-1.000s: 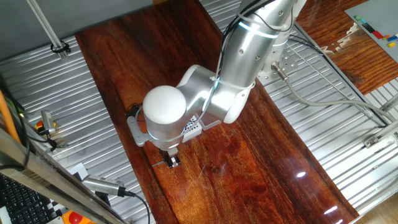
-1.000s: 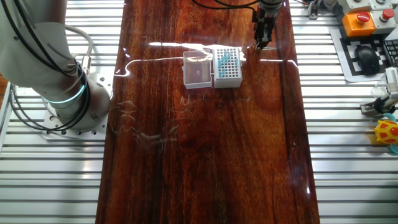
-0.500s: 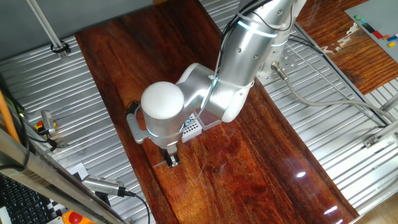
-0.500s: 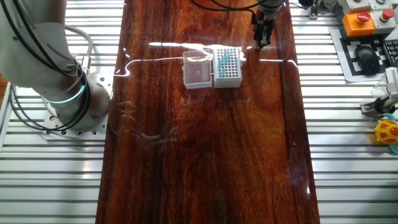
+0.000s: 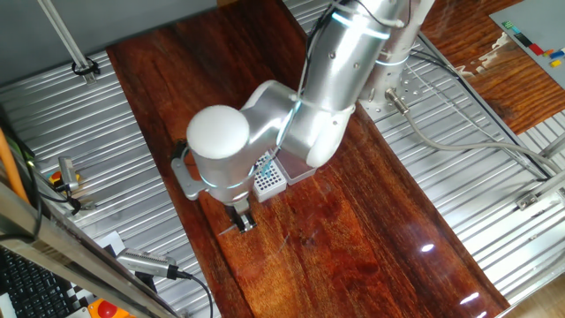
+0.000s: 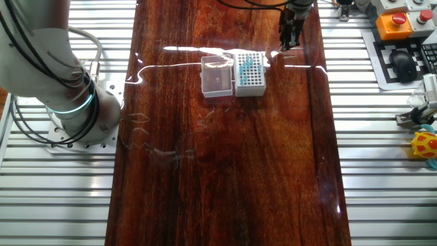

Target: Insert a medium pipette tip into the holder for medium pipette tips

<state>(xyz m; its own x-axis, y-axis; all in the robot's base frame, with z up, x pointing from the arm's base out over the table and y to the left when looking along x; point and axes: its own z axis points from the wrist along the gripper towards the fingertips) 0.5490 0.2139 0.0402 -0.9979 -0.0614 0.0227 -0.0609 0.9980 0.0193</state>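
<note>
Down at the end of the arm, the gripper [image 6: 289, 42] hangs with its fingers pointing at the wooden table [image 6: 225, 171], just beside the far right corner of the white box [image 6: 250, 73]; the fingers are nearly together. The pipette tip itself can just be made out, held between the fingers and sticking out to one side. Judging from this pose, the fingers stand vertical while the slender tip points sideways, nearly level above the wood beside the box. In the box, blue tips [image 6: 246, 65] already fill part of the grid, and its clear lid [image 6: 217, 76] lies open flat on the side away from the gripper, leaving the approach free. From the opposite side, the arm's bulky wrist [image 5: 221, 146] hides only part of the box [image 5: 270, 177]. An emergency stop button [image 6: 397, 22] and a keyboard [image 6: 404, 61] sit off the table, close together.
</note>
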